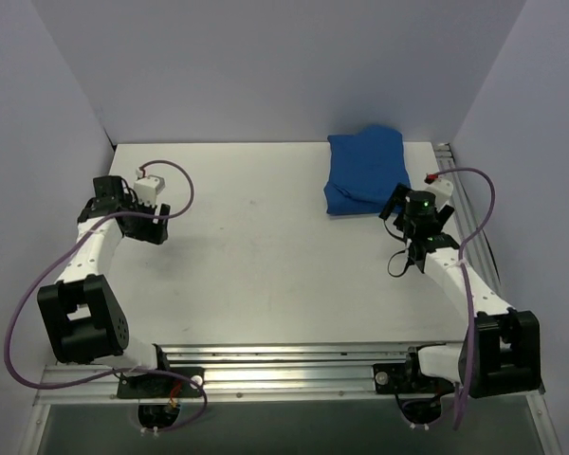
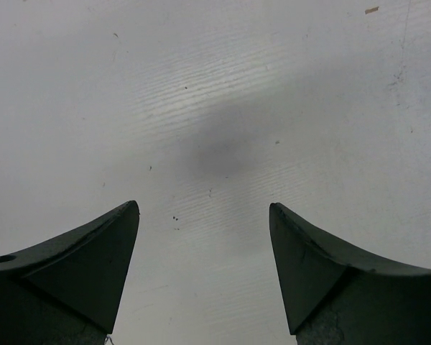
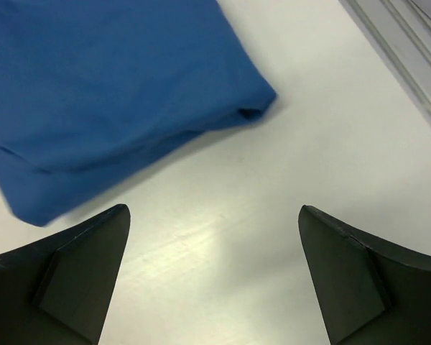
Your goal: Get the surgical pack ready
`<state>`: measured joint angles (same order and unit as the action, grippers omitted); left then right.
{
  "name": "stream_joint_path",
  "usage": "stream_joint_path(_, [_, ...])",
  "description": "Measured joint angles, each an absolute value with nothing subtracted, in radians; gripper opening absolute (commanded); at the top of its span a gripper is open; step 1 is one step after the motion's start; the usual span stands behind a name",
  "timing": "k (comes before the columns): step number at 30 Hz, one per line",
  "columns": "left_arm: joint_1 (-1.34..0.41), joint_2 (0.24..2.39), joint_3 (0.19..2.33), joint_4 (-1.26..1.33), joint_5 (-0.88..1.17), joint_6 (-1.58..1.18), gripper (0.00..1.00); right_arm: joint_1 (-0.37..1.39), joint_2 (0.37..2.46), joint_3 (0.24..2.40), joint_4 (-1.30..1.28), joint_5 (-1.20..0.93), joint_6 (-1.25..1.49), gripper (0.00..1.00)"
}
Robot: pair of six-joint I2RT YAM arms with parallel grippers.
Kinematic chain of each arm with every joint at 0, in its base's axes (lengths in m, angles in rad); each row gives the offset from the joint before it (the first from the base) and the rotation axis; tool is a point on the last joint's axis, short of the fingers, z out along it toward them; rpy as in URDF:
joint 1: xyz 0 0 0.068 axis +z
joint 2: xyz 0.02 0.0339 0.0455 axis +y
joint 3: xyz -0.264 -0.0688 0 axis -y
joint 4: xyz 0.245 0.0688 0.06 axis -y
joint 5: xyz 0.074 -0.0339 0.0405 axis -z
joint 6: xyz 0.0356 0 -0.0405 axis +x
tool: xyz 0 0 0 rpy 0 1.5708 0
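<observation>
Jaws spread wide on both arms, nothing between them. Left jaws hang over bare bench (image 1: 266, 256) on the far left, well apart from the work. Right jaws hover just short of the surgical pack (image 1: 365, 171), not touching it.

Location: the pack lies at the far right of the bench as a folded royal-blue parcel, near the side rail (image 3: 409, 57). In the right wrist view its near edge and one rounded corner face you, with white bench showing between cloth and fingertips.

Handling, judged from the outside only:
- The outer layer is soft cloth. It sags, drapes, and gives no firm edge.
- The near edge looks like a thick rolled fold, several layers deep. That is your best purchase.
- The contents are hidden. If hard items sit inside, expect more weight than the cloth suggests, and loose pieces that shift or slide out if you tip it.
- The bench surface looks smooth, so the parcel will likely skid if you push it rather than pinch it.

Where to hold: close on the thick fold near the corner, taking all the layers. Catch only the top sheet and the parcel will probably unfold. Keep it flat and low. Bring the left jaws to the opposite edge if it droops.
</observation>
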<state>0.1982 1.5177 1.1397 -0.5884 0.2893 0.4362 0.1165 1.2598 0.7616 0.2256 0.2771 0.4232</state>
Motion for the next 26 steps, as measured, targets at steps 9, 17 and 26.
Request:
stream_joint_path(9, [0.198,1.44,1.001,-0.579,0.228,0.422,0.83,0.071,1.033,0.544,0.176,0.283,0.361,1.0])
stream_joint_path(17, [0.198,1.439,0.962,-0.573,0.208,0.418,0.83,0.071,0.934,0.516,0.192,0.388,0.378,1.0])
stream_joint_path(26, [0.198,1.439,0.96,-0.572,0.208,0.411,0.83,0.071,0.966,0.516,0.191,0.402,0.39,1.0])
